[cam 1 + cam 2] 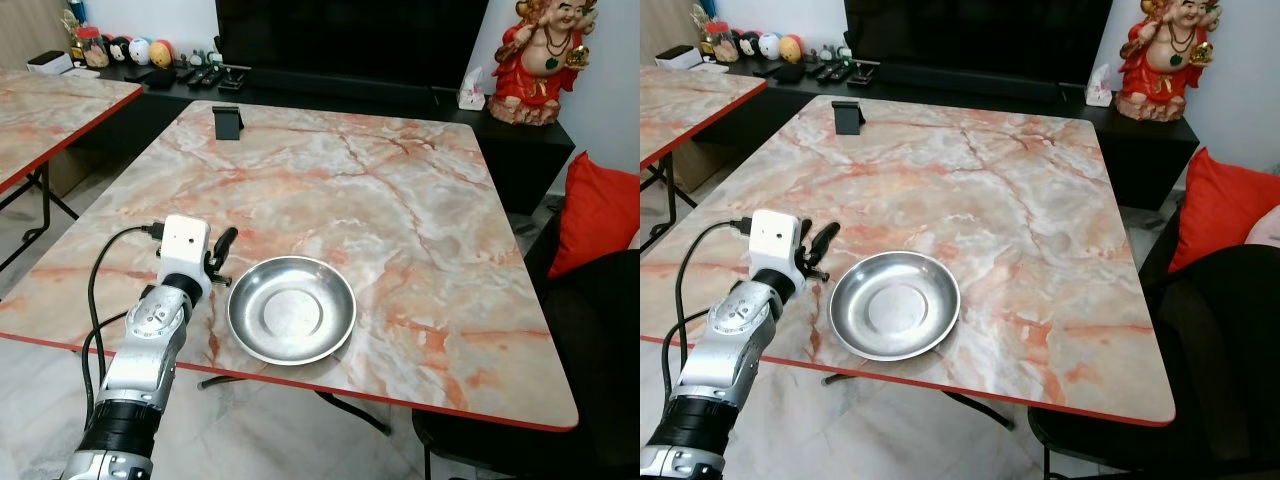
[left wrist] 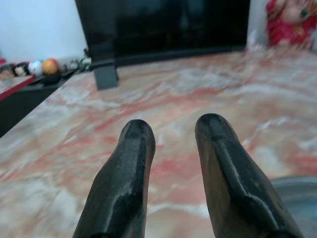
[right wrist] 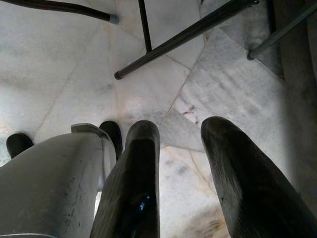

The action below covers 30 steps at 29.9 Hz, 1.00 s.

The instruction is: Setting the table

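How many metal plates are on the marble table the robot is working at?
1. The metal plate lies near the marble table's front edge, just right of the open left tool. No others visible.

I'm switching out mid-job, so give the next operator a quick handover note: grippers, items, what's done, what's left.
Left gripper: open, empty, low over the marble table, just left of the steel plate.
Right gripper: open, empty, hanging idle over the floor.
Done: the plate sits near the table's near edge.
Left: the plate is the one piece of tableware in sight, so the other pieces are yet to be fetched.
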### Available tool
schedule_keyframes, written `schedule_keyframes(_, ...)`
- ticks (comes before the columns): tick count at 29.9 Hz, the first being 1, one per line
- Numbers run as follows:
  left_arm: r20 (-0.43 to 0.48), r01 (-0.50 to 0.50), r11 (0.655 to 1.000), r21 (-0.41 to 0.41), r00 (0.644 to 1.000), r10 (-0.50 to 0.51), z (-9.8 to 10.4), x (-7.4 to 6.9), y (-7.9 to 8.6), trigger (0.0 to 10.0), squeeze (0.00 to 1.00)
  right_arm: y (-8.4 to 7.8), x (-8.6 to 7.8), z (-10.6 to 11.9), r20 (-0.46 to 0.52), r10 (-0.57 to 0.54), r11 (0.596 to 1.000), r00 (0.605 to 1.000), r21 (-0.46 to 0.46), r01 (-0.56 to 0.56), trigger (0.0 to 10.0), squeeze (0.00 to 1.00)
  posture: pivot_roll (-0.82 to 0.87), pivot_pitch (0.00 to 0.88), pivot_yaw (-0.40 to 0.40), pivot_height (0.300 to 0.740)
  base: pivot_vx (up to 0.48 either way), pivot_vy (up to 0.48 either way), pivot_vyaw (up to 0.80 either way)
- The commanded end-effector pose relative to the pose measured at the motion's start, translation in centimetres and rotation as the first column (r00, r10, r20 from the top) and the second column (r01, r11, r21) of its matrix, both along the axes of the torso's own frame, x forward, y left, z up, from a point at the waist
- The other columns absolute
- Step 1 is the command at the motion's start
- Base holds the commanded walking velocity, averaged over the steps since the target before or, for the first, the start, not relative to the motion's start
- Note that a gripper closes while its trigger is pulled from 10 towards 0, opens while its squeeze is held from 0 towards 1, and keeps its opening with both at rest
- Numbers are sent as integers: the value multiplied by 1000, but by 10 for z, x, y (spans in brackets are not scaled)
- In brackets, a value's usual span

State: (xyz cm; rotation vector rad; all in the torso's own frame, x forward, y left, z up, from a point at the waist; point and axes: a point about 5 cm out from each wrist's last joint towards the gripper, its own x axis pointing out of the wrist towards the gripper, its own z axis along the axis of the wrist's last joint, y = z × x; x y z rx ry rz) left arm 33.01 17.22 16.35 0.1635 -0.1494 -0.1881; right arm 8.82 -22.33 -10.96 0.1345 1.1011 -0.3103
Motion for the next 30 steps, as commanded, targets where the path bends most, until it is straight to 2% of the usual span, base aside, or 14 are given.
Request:
schedule_keyframes(1, 29, 23, 1000, -3, 999, -23, 4, -1, -7, 10000, 0, -1, -2, 0, -1, -2, 1000, 1000, -4, 2, 10000, 0, 113, 0, -75, 728, 0, 0, 0)
schedule_keyframes(4, 23, 84, 996, 36, 996, -85, -2, -2, -21, 10000, 0, -1, -2, 0, 13, -31, 999, 999, -7, 31, 10000, 0, 95, 0, -63, 728, 0, 0, 0)
schedule_keyframes(7, 38, 112, 994, -1, 993, -111, -3, -2, -30, 10000, 0, -1, -4, 0, 10, -39, 999, 999, -8, 39, 10000, 0, 80, 0, -49, 728, 0, 0, 0)
schedule_keyframes(14, 100, 159, 987, 24, 982, -160, 5, -3, -44, 10000, 0, 1, -7, -1, 11, -74, 997, 997, -2, 74, 10000, 0, 70, 0, -33, 728, 0, 0, 0)
schedule_keyframes(16, 89, 188, 982, -3, 978, -187, 3, -3, -51, 10000, 0, 1, -7, -1, 29, -96, 995, 995, -5, 96, 10000, 0, 57, 0, -19, 728, 0, 0, 0)
schedule_keyframes(27, 88, 187, 982, -10, 979, -185, 2, 0, -49, 10000, 0, 4, -9, -2, 24, -103, 995, 994, 7, 103, 10000, 0, 47, 0, -8, 728, 0, 0, 0)
schedule_keyframes(30, 66, 168, 986, -2, 984, -168, -6, -1, -45, 10000, 0, 5, -10, -2, 28, -121, 993, 992, 18, 120, 10000, 0, 42, 0, -8, 728, 0, 0, 0)
